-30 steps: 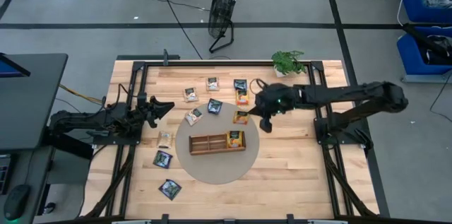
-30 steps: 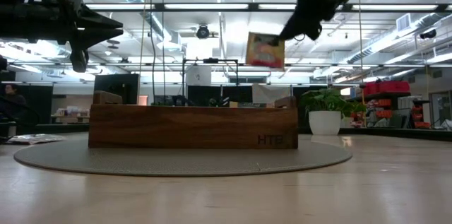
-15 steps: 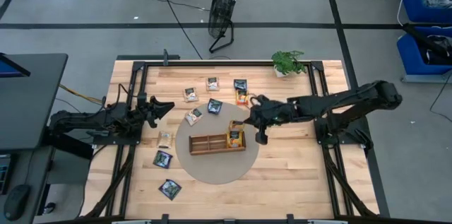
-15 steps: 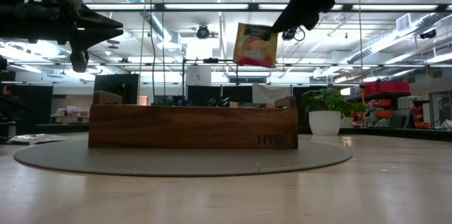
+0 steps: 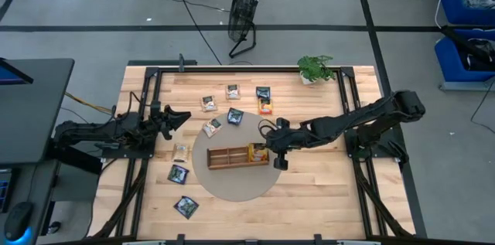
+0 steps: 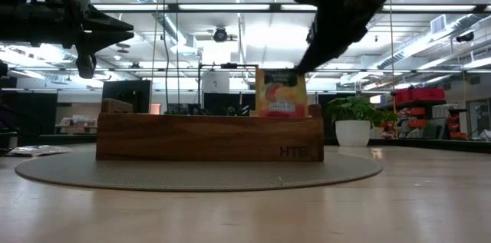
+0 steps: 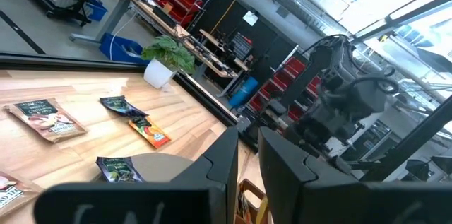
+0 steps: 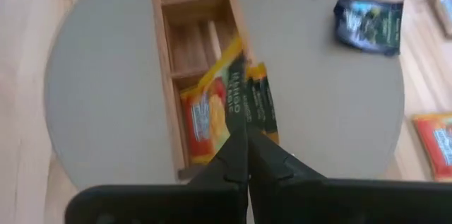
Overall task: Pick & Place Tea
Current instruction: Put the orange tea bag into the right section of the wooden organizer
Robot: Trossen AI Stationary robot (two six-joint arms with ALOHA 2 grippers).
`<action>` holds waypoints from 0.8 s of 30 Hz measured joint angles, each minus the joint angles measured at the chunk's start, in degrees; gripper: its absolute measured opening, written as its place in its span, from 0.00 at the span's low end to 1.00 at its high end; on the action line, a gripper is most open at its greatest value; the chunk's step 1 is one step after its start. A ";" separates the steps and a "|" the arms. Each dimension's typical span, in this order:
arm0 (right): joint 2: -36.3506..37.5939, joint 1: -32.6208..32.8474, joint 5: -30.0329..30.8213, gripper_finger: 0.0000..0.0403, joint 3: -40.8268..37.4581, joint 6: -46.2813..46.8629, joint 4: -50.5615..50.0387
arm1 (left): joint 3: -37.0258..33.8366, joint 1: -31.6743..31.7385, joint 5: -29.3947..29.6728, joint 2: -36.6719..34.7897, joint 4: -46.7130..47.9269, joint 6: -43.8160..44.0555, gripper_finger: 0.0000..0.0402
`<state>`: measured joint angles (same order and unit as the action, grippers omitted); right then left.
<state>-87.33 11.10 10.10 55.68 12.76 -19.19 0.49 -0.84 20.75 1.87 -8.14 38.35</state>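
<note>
Tea sachet [image 6: 280,93], orange, is sinking into the wooden tray's [image 5: 232,157] end compartment, your right gripper [image 5: 268,149] pinching its top edge; you're placing now, so release next.

Both arms are dark, near black — slim jointed links over black tube frames. The right hand [image 8: 247,128] ends in two flat, tapered black fingers; the left hand [image 7: 247,164] has the same kind.
</note>
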 joint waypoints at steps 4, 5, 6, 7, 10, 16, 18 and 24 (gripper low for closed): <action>-0.70 0.01 0.01 0.00 0.00 -1.04 0.31 | 0.00 0.01 0.02 0.00 0.13 0.00 0.15; -0.94 0.01 -0.01 0.00 0.02 -1.51 0.97 | 0.00 0.02 0.00 0.00 0.44 -0.02 0.15; -1.08 0.00 0.01 0.00 0.02 -1.93 0.97 | 0.00 0.02 0.00 0.01 0.71 -0.02 0.15; -1.15 -0.03 0.00 0.00 0.02 -2.41 0.56 | 0.00 0.01 0.00 0.01 0.64 0.00 0.15; -2.21 -0.03 0.01 0.00 0.07 -3.35 1.30 | 0.00 0.00 0.00 0.00 1.29 0.00 0.15; -4.44 -0.02 -0.41 0.00 0.04 -3.15 2.98 | 0.00 0.01 -0.02 -0.01 1.30 0.04 0.15; -4.78 -0.01 -0.56 0.00 0.04 -3.13 2.98 | 0.00 0.00 0.00 0.00 1.21 0.18 0.15; -4.85 -0.01 -0.58 0.02 0.04 -2.73 2.63 | 0.00 0.00 -0.02 0.00 1.55 1.25 0.15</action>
<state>-92.18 11.09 9.51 55.72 10.02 -16.56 0.49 -0.84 20.73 1.87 -6.59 39.59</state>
